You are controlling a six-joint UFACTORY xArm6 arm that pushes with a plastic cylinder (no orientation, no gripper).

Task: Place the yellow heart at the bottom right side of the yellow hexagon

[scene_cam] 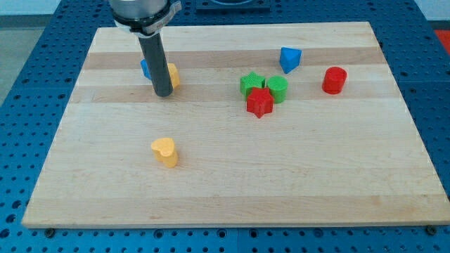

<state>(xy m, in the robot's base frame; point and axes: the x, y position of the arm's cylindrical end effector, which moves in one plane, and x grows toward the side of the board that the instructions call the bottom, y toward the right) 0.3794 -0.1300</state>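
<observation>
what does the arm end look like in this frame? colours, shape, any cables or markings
A straight dark grey cylindrical rod runs down to my tip, which has a flat, blunt end. Above it, at the view's top, sits a wider round collar, dark with a lighter grey metallic rim. No cables or markings show. No gripper is fitted.

No readable text, labels or numbers

No lettering, brand, number or sign can be read anywhere: the wooden board (232, 183), the blue pegboard table (21, 42) around it and the coloured blocks are all unmarked, and nothing is printed on the dark rod ending in my tip (163, 94) or on the arm housing above it.
</observation>
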